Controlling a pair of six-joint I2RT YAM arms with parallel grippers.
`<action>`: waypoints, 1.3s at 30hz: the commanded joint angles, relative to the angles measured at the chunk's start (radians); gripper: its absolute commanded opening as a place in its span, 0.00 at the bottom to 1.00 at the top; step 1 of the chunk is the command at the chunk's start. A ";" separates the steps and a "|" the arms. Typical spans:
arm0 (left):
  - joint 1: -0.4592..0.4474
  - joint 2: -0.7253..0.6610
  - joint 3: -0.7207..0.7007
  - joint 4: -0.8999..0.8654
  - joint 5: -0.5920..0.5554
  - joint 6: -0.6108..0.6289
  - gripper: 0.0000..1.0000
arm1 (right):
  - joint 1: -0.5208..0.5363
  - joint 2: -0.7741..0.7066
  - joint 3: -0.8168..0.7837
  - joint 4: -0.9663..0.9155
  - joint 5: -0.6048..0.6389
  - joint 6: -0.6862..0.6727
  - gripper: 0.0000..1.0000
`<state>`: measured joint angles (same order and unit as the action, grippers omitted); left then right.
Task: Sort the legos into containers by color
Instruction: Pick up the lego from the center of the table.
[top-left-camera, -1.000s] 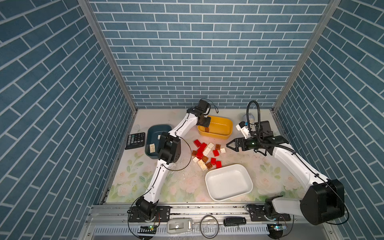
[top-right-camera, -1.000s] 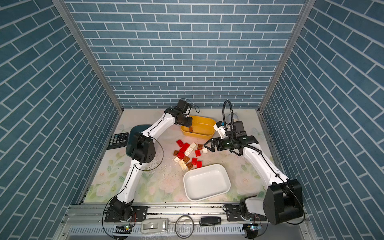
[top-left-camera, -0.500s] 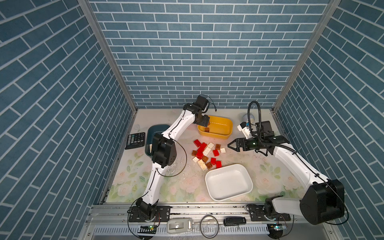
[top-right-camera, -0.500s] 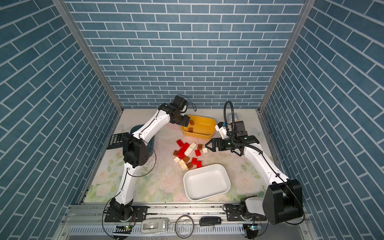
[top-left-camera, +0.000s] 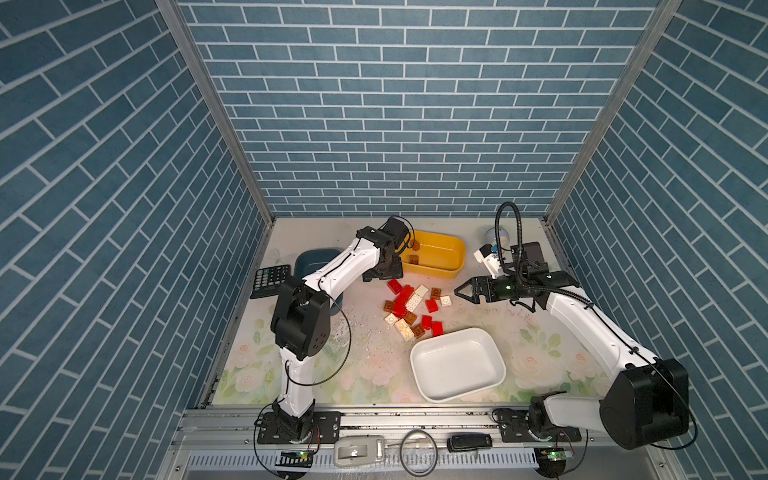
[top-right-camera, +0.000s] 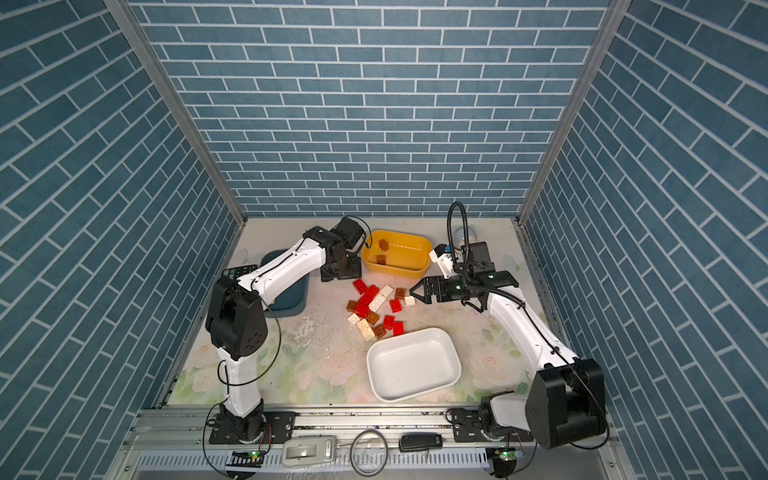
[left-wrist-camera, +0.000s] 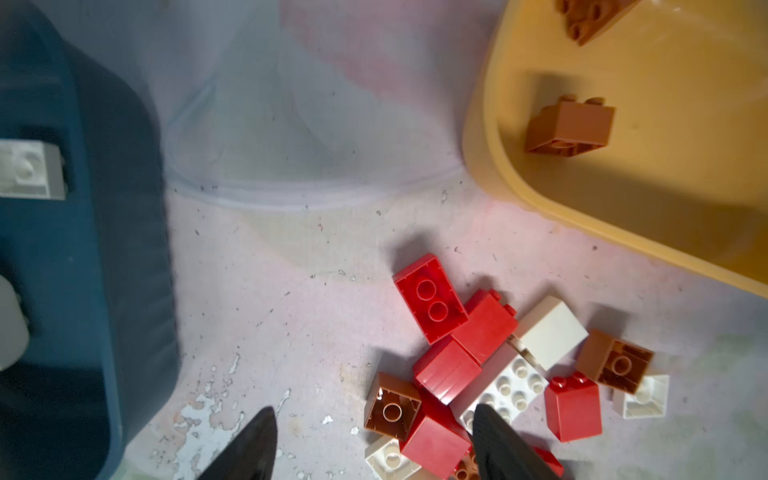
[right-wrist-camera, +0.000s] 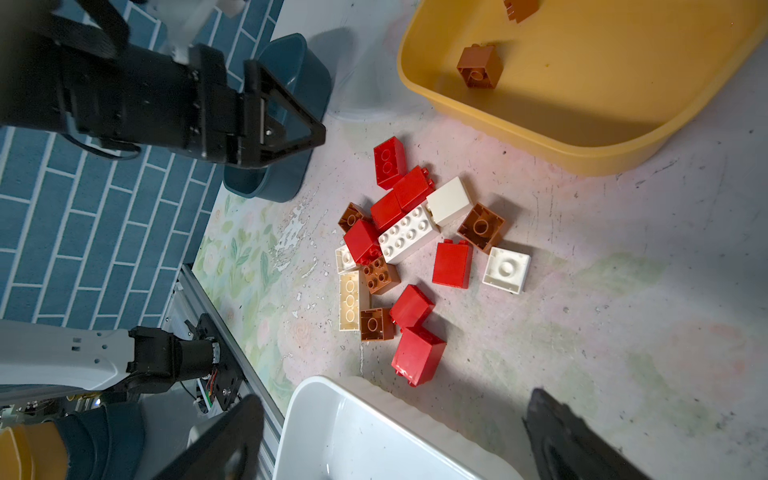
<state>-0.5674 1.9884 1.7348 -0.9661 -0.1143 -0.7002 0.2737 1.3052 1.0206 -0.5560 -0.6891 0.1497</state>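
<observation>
Both top views.
- left claw (top-left-camera: 384, 274): apart, empty; hangs just beside the near left corner of the yellow tub (top-left-camera: 440, 272).
- right claw (top-left-camera: 460, 291): spread wide, empty; points sideways at the heap, near its outermost white piece.
- legos (top-left-camera: 411, 309): red, brown and white, heaped on the worktop (top-left-camera: 365, 353) between the three tubs; two brown ones already inside the yellow tub.
- teal tub (top-left-camera: 316, 255): partly hidden by the left arm.
- white tub (top-left-camera: 457, 365): empty, just beside the heap.
- calculator (top-left-camera: 270, 280), clock (top-left-camera: 496, 237): well apart from the heap.

Left wrist view.
- fingertips (left-wrist-camera: 257, 449): apart, nothing gripped; edge of the heap between and beyond them.
- white brick (left-wrist-camera: 29, 170): inside the teal tub.
- brown brick (left-wrist-camera: 569, 126): inside the yellow tub.

Right wrist view.
- Confirms the right claw wide apart and holding nothing.
- Shows the heap tightly packed: red touching white and brown, some pieces leaning on others.

Risks, as judged.
- Double pick: likely where two touching colours sit between the jaws; would put a wrong colour in a tub.
- Scatter: likely from a descent into the packed middle instead of a loose edge piece.
- Arm clash: possible with both claws near one heap.
- Mis-sort: tempting to send white to the white tub, though white already sits in the teal one.
</observation>
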 joint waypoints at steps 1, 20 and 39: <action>-0.026 0.042 0.010 0.044 -0.040 -0.161 0.76 | -0.004 0.008 -0.019 0.019 -0.039 -0.007 0.99; -0.046 0.289 0.153 0.033 -0.053 -0.234 0.57 | -0.004 0.012 -0.033 0.028 -0.052 -0.006 0.99; -0.042 0.295 0.115 0.074 -0.041 -0.155 0.35 | -0.004 0.012 -0.031 0.018 -0.055 -0.010 0.99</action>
<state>-0.6090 2.2692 1.8618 -0.8902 -0.1413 -0.8829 0.2737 1.3163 0.9977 -0.5339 -0.7231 0.1520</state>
